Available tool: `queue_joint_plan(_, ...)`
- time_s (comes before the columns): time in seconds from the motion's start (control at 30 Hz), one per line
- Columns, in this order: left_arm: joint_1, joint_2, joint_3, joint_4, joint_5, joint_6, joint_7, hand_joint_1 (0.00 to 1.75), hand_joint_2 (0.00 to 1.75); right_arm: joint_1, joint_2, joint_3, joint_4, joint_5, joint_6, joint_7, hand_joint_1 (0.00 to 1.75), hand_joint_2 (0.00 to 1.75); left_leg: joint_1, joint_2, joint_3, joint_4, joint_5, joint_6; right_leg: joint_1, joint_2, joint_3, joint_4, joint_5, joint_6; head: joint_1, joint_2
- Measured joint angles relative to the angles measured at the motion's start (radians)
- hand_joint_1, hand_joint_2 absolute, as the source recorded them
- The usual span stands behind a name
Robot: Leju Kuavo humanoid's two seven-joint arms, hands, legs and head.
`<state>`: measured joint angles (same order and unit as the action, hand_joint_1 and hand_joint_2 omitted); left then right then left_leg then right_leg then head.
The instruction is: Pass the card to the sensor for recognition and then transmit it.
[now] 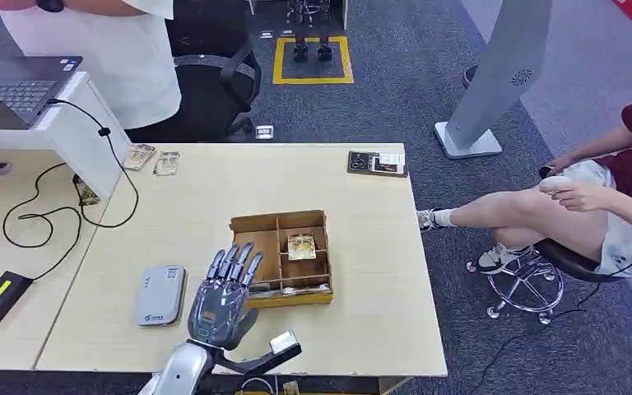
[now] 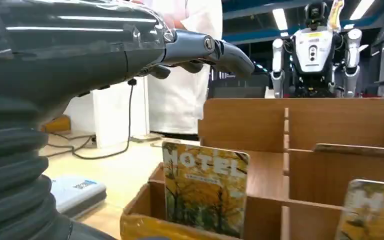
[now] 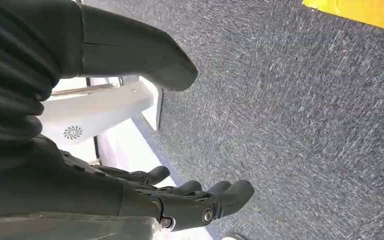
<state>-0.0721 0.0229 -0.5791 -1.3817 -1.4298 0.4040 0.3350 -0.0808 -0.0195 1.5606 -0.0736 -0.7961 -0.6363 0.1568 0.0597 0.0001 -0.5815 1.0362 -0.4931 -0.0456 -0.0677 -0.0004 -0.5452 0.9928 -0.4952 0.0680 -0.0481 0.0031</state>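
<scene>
Cards stand on edge in a divided wooden box (image 1: 281, 257) near the middle of the counter (image 1: 362, 329), so an edge sticks up for your fingers to pinch. From the left wrist, you see a yellow hotel card (image 2: 205, 187) upright in a front compartment, with a second card (image 2: 375, 210) beside it in the neighbouring one. From the head, one card (image 1: 301, 246) shows in a middle compartment.

Your left hand (image 1: 224, 295) hovers just at the box's near-left corner, palm down, fingers (image 2: 215, 50) stretched out and slightly apart. They hold nothing and touch no card; the hotel card sits just below and ahead of them.

A grey card reader (image 1: 161, 295), likely the sensor, lies flat on the counter just left of that hand, close enough for a short swing once a card is lifted.

Your right hand (image 3: 180, 200) hangs over the carpet, fingers loosely spread and holding nothing. A seated person (image 1: 592, 197) waits to the right of the counter, perhaps to receive the card.
</scene>
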Motion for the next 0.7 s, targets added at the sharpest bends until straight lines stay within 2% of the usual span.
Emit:
queue_joint_plan(0.4, 0.012, -0.01, 0.062, 0.0, -0.012, 0.013, 0.031, 0.0, 1.75, -0.001, 0.002, 0.0, 0.002, 0.0, 0.0, 0.006, 0.0, 1.75, 0.0, 0.0, 0.0, 0.0, 0.0, 0.0, 0.0, 0.0, 0.0, 0.0, 0.0, 0.0, 0.0, 0.0)
queue_joint_plan(0.47, 0.018, -0.013, 0.073, 0.0, -0.013, 0.013, 0.037, 0.21, 1.75, -0.001, 0.003, 0.0, 0.003, 0.0, 0.0, 0.008, 0.0, 1.75, 0.0, 0.0, 0.0, 0.0, 0.0, 0.0, 0.0, 0.0, 0.0, 0.0, 0.0, 0.0, 0.0, 0.0)
queue_joint_plan(0.57, 0.023, -0.017, 0.087, 0.0, -0.025, 0.0, 0.038, 1.41, 1.75, -0.001, 0.004, 0.0, 0.003, -0.001, 0.0, 0.008, 0.0, 1.75, 0.0, 0.0, 0.0, 0.0, 0.0, 0.0, 0.0, 0.0, 0.0, 0.0, 0.0, 0.0, 0.0, 0.0)
queue_joint_plan(0.6, 0.024, -0.016, 0.089, 0.0, -0.032, -0.008, 0.038, 1.57, 1.75, -0.001, 0.005, 0.0, 0.003, -0.003, 0.0, 0.008, 0.0, 1.75, 0.0, 0.0, 0.0, 0.0, 0.0, 0.0, 0.0, 0.0, 0.0, 0.0, 0.0, 0.0, 0.0, 0.0)
queue_joint_plan(0.7, 0.026, -0.017, 0.093, 0.0, -0.042, -0.022, 0.038, 1.57, 1.75, -0.001, 0.007, 0.0, 0.008, -0.004, 0.0, 0.006, 0.0, 1.75, 0.0, 0.0, 0.0, 0.0, 0.0, 0.0, 0.0, 0.0, 0.0, 0.0, 0.0, 0.0, 0.0, 0.0)
